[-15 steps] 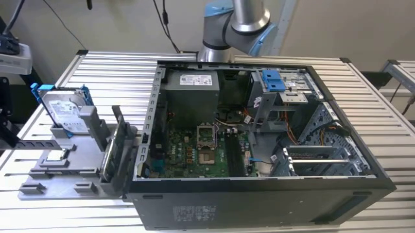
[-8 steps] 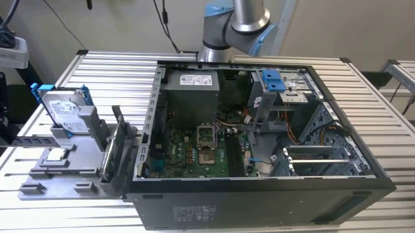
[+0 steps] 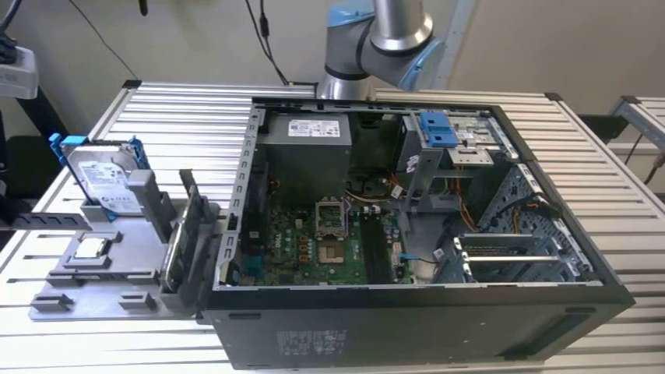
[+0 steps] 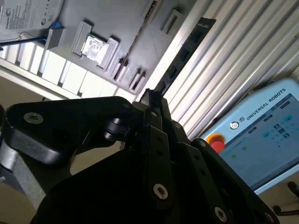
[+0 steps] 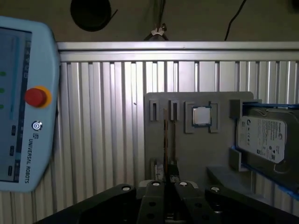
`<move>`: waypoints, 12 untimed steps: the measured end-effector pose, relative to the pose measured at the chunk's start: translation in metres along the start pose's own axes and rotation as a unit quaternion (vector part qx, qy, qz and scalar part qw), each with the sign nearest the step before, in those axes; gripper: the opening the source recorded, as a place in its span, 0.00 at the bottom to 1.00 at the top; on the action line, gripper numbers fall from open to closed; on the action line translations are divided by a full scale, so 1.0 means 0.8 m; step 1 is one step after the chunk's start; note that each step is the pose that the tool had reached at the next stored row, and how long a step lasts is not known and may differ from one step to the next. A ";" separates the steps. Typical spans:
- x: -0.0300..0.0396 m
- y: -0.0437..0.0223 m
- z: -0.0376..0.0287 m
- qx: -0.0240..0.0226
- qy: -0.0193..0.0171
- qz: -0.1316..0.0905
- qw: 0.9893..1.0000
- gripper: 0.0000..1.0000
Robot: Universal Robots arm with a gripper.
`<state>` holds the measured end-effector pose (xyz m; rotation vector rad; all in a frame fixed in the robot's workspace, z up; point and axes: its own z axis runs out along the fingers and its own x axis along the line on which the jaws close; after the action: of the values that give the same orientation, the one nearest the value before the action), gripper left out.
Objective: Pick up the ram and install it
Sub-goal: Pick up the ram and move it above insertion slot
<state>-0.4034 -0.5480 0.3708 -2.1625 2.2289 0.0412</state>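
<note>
The ram [image 5: 174,140], a thin dark circuit-board stick, is held up off the flat grey holder plate [image 5: 201,156]. It is near the plate's edge that is far from the silver hard drive [image 5: 264,137]. Its long axis runs along the table's metal slats [image 5: 107,130]. The black gripper [image 5: 168,186] holds the ram by its nearer end. The gripper is nearly closed.

Silver arm [image 3: 396,23], blue joints [image 3: 427,61], black screw-studded tool [image 5: 167,187].
</note>
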 end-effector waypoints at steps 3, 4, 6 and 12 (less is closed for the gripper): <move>-0.0002 0.0000 -0.0035 0.000 0.000 0.000 1.000 0.14; -0.0003 0.0000 -0.0047 0.000 0.000 0.000 1.000 0.14; -0.0004 0.0000 -0.0068 0.000 0.000 0.000 1.000 0.14; -0.0007 0.0000 -0.0129 0.000 -0.001 0.000 1.000 0.14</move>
<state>-0.4035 -0.5479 0.3811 -2.1618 2.2284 0.0426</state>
